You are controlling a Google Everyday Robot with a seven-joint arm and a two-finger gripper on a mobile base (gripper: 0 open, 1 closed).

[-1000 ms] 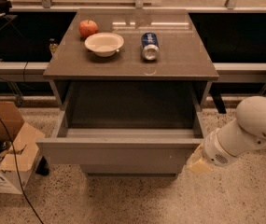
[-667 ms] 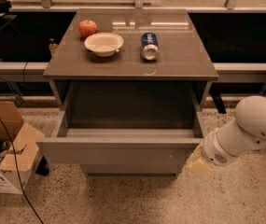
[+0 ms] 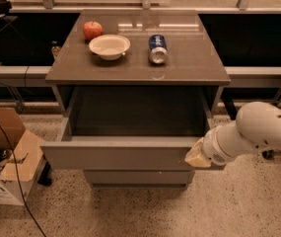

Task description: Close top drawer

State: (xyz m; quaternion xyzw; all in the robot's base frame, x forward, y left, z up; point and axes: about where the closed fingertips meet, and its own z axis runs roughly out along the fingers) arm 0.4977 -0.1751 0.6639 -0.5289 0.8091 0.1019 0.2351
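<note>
Sitting against the open top drawer (image 3: 115, 154) at its front right corner, the pincer (image 3: 195, 158) cannot be judged wide or narrow.

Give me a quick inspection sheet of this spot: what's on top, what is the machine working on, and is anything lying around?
Surface: grey cabinet top, glossy, holding three items.
Job's things: top drawer pulled far out, not yet closed.
Clutter: red apple, white bowl beside it, and a blue can lying on its side, all on the cabinet top.
Grippers: tool on the white arm, at the right end of the drawer front.
Cables: black cable running down the left side to the floor.
Surroundings: open cardboard box on the speckled floor, left of the cabinet.
</note>
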